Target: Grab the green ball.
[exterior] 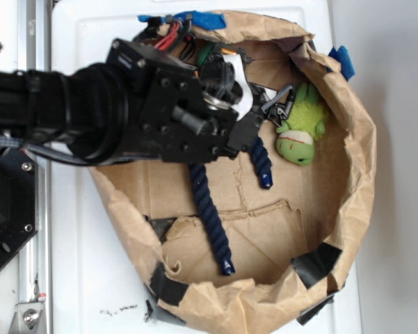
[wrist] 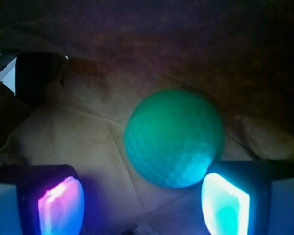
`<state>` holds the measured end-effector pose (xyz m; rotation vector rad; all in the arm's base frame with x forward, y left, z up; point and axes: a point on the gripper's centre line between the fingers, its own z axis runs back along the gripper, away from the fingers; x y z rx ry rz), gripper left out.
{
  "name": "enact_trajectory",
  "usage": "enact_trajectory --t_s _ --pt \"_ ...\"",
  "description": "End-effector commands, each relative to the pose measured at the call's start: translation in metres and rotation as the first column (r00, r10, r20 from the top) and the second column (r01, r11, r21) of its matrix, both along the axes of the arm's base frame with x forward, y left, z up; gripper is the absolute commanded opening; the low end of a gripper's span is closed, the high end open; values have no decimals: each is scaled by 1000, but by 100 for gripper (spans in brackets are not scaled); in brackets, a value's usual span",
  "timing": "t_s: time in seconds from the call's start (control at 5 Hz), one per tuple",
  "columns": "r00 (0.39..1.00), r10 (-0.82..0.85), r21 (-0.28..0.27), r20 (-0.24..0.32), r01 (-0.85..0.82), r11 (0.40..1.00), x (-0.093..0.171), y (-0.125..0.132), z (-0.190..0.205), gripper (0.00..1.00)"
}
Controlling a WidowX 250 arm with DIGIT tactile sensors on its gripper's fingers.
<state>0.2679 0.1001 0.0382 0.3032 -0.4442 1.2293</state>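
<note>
White table (exterior: 76, 229) carries a crumpled brown paper basket (exterior: 362, 174). Inside, the green ball (wrist: 173, 138), round and finely dimpled, is seen resting on creased paper just ahead of the hand (wrist: 144, 198), whose pads are spread, holding nothing. Centring should be corrected rightward before closing, as rubbery roundness may roll

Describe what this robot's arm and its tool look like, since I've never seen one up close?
The arm is matte black, built of chunky blocks and round joints studded with small screws. Red and black cables bunch near its end, beside a white part. In the wrist view, the tool has two dark fingers with glowing pads: one pink-purple, one cyan.
</note>
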Motion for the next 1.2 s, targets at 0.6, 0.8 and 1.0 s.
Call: enact_trajectory --t_s 0.6,0.8,1.0 --pt "990 138 23 -29 -137 990 -8 22 9 100" --pt "988 150 43 -37 -148 988 -5 25 3 100" --pt "986 159 64 -43 -156 986 -1 27 -3 100"
